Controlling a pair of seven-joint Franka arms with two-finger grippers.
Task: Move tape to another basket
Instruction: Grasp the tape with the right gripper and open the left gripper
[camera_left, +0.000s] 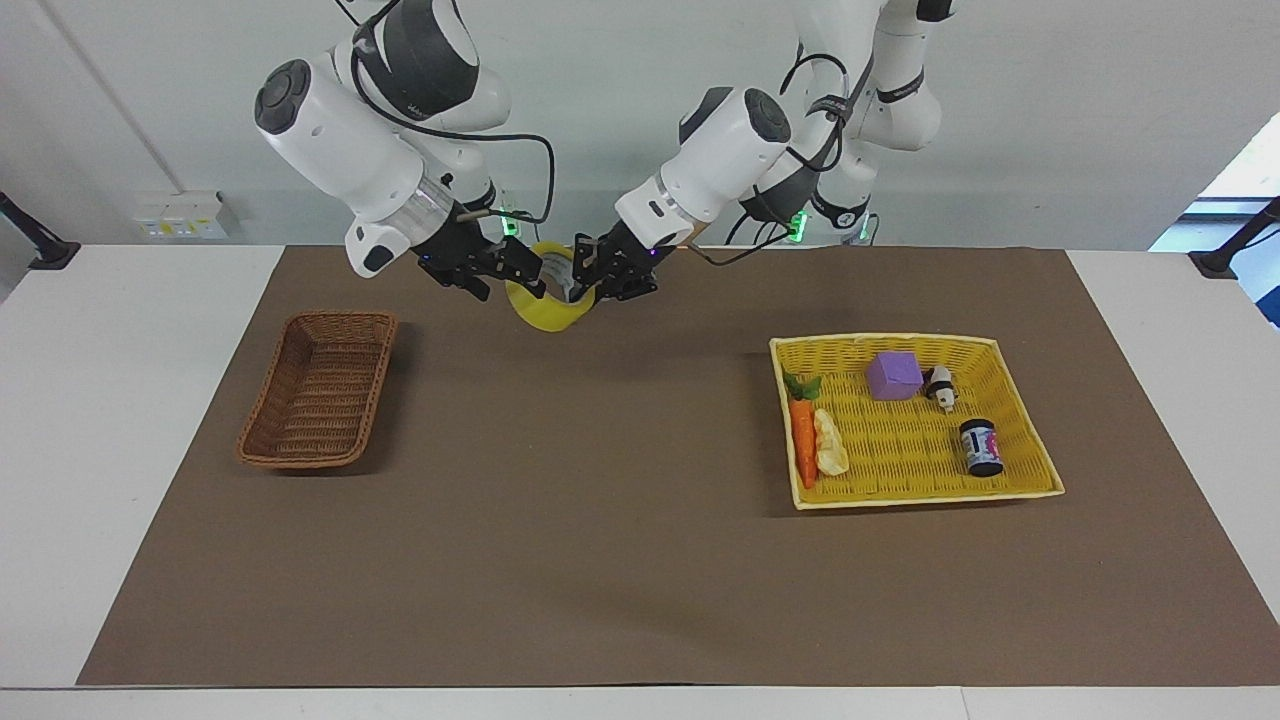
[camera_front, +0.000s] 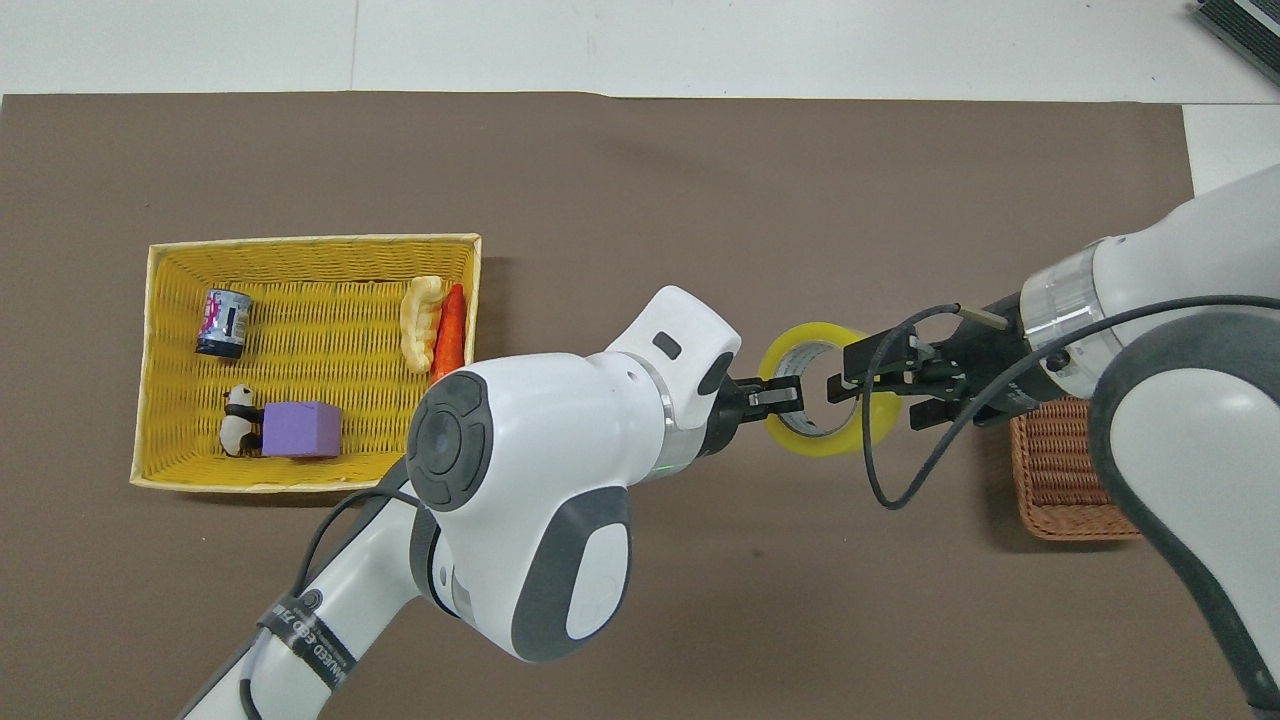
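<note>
The tape hangs in the air over the bench, the left tool pinching its rim at 3 o'clock, the right tool open on its rim at 9 o'clock.

In the overhead view the right arm covers most of the brown basket; only the end toward the table's middle shows. In the same view the left arm hides a corner of the yellow basket and the lower end of the carrot. The tape is partly hidden in the facing view, with the right gripper and the left gripper at its two sides (the rim under the fingers cannot be seen). The right gripper does not pinch the tape yet. The print on the small jar is too small to read. Both arms are cut off by the pictures' edges.
</note>
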